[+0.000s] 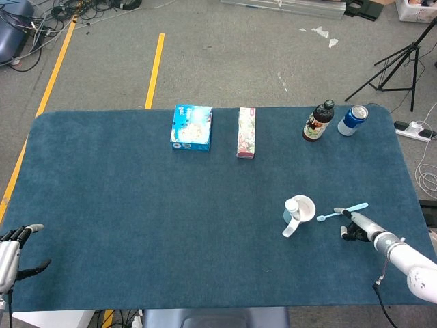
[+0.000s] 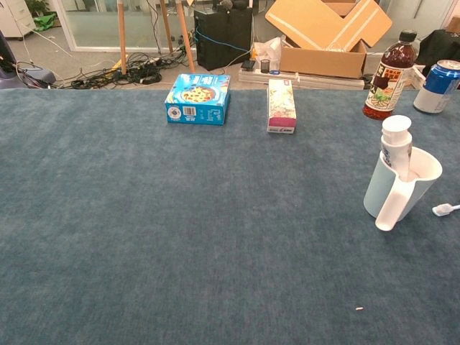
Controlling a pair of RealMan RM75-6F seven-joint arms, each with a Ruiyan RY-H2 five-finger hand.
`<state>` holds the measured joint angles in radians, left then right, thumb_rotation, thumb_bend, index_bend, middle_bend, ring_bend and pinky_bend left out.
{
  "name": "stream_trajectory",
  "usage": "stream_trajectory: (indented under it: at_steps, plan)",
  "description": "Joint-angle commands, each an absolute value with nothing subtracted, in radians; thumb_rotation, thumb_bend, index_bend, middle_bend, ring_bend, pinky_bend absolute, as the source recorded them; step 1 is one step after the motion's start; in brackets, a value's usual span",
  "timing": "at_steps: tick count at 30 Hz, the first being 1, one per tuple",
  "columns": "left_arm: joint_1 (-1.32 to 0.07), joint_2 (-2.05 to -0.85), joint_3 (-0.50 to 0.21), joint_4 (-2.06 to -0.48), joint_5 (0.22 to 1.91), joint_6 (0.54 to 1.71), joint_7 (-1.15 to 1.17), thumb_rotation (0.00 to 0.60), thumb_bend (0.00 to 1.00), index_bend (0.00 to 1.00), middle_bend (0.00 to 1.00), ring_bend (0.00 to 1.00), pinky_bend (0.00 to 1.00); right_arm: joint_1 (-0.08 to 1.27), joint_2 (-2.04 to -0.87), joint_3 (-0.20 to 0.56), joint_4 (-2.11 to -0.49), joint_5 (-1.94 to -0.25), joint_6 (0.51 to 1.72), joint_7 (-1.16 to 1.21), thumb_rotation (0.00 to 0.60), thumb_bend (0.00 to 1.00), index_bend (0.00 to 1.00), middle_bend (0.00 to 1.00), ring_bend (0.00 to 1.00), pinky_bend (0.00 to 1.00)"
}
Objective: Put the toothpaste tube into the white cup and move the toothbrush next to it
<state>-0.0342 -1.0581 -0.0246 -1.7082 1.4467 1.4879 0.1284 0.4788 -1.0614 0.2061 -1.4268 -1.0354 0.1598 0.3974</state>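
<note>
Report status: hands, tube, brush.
Left hand open, idle. Right hand at toothbrush, grip unclear. Toothpaste tube in white cup. Brush head beside cup.

I see the tube (image 1: 292, 205) standing in the cup (image 1: 301, 210); the toothbrush (image 1: 343, 211) lies just right of the cup, my right hand (image 1: 356, 225) beyond it, two boxes (image 1: 192, 127) far behind-left.

On the surface (image 1: 123, 205) are counted one white cup (image 1: 301, 210), one toothpaste tube (image 2: 396, 146), one toothbrush (image 1: 341, 210), two boxes, blue (image 1: 192, 127) and floral (image 1: 246, 132), one bottle (image 1: 318, 121) and one can (image 1: 354, 119). Two hands are seen: left (image 1: 9, 254), right (image 1: 360, 226).
</note>
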Motion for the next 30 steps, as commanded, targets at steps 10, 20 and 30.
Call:
stream_trajectory:
  at_steps: [10,20,30]
  plan:
    - [-0.034,-1.058,-0.024,-1.710,1.447,1.488,0.131,0.600,0.10,0.28,0.34,0.35,0.45,0.331,-1.042,0.222,-1.559,-1.262,0.700,0.256,0.600,0.62,0.24,0.84,0.93,1.00]
    - [-0.035,-1.058,-0.025,-1.710,1.446,1.487,0.129,0.600,0.10,0.28,0.34,0.35,0.45,0.326,-1.176,0.170,-1.359,-1.434,0.973,0.111,0.600,0.51,0.36,0.36,0.41,0.58]
    - [-0.035,-1.057,-0.024,-1.710,1.448,1.487,0.127,0.600,0.10,0.28,0.34,0.35,0.45,0.366,-1.241,0.121,-1.217,-1.446,0.980,-0.095,0.600,0.32,0.36,0.06,0.01,0.15]
